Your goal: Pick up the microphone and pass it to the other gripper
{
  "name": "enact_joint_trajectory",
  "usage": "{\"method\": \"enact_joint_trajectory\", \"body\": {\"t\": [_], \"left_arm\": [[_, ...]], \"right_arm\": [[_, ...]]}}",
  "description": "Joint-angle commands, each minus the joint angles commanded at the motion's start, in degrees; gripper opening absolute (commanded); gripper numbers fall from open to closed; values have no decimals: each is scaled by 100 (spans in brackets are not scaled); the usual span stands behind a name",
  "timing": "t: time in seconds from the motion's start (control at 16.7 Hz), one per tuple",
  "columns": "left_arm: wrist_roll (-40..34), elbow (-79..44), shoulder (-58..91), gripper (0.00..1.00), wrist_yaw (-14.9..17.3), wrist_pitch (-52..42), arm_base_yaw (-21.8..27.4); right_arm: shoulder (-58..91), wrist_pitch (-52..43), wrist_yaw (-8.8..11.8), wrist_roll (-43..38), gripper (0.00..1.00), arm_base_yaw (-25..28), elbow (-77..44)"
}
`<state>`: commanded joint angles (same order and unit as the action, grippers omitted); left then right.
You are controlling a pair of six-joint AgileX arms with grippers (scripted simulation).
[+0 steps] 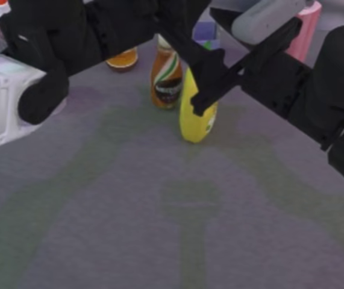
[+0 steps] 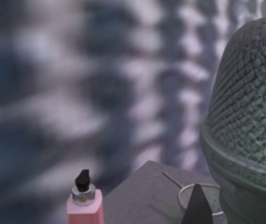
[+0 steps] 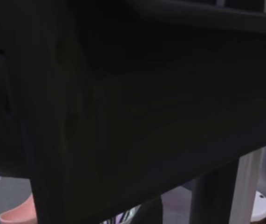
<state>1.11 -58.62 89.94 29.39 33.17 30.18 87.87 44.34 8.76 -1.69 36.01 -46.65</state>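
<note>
The microphone [image 2: 249, 135] fills one side of the left wrist view: a large grey mesh head with a band under it, very close to the camera; its handle is out of the picture. My left gripper [image 2: 198, 207] shows there only as a dark point right beside the head. From above, both arms are raised and cross over the table's far middle. The left gripper [image 1: 211, 63] reaches in from the left. The right gripper [image 1: 203, 103] slants down over a yellow bottle. The microphone is hidden among the arms in the top view. The right wrist view is dark.
A brown sauce bottle [image 1: 166, 81] and a yellow bottle [image 1: 194, 123] stand side by side at the far middle. An orange object [image 1: 122, 60] sits to their left. A pink bottle [image 1: 309, 30] [image 2: 85, 205] stands far right, and a white part of my left arm is at the left edge.
</note>
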Motion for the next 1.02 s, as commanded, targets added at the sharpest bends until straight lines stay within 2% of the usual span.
{"method": "enact_joint_trajectory", "body": {"t": [0.54, 0.72, 1.02], "left_arm": [[27, -31, -37, 0, -28, -13, -14], [8, 102, -142, 0, 194, -32, -250], [-8, 357, -454, 0, 698, -17, -847]], "right_arm": [[24, -7, -24, 22, 100, -29, 58], [-387, -87, 24, 16, 100, -105, 424], [-1485, -250, 218, 12, 100, -208, 1313]]}}
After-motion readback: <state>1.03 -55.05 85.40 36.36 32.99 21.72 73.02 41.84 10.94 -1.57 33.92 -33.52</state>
